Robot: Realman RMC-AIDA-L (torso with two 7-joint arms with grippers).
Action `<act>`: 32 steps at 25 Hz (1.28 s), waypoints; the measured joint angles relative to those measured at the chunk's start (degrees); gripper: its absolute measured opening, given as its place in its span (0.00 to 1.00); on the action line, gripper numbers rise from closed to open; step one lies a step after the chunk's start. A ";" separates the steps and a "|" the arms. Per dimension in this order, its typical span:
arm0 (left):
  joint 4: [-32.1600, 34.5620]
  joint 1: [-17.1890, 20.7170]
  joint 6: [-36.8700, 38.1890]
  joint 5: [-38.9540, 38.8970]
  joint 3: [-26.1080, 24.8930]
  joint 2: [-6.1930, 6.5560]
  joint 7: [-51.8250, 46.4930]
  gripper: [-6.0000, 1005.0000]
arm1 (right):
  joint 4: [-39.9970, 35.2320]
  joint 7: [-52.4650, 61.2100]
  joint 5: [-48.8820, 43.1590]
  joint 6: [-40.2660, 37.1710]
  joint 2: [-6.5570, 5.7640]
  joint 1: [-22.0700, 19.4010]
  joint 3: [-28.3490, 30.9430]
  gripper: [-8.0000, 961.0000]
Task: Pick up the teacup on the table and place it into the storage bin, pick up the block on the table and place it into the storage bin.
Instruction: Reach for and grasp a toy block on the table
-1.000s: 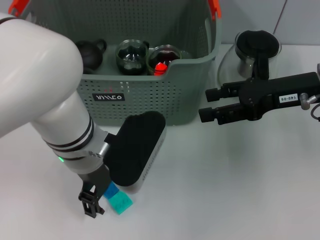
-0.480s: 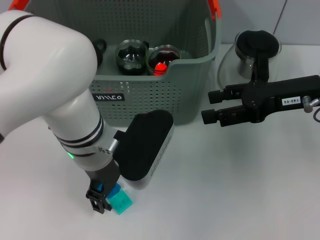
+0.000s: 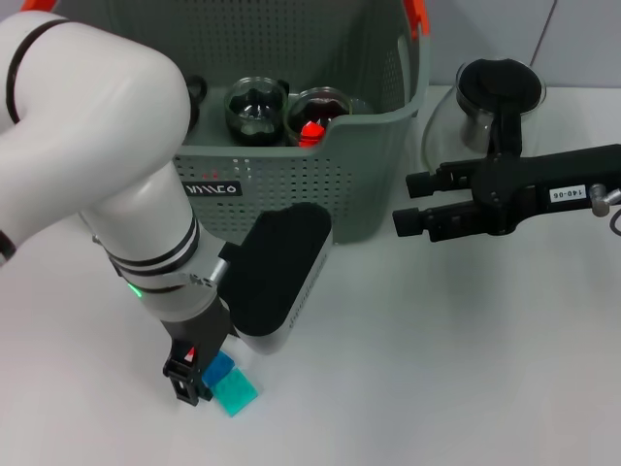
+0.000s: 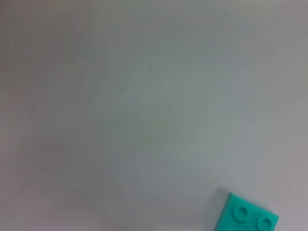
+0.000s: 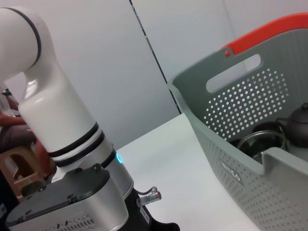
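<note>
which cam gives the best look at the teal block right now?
Head view. It shows the teal block on the table in front of the storage bin, with the left gripper right at it. The left wrist view catches only one studded corner of the block at the frame edge; the right wrist view misses it entirely.

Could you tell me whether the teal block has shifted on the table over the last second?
No. The teal block sits in the same spot below the storage bin; only the left gripper has closed in beside it.
</note>
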 joint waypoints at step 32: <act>4.25 -1.44 -0.95 -0.14 -2.90 0.00 0.67 0.50 | 0.00 -0.26 -0.01 0.04 0.00 0.01 0.62 0.87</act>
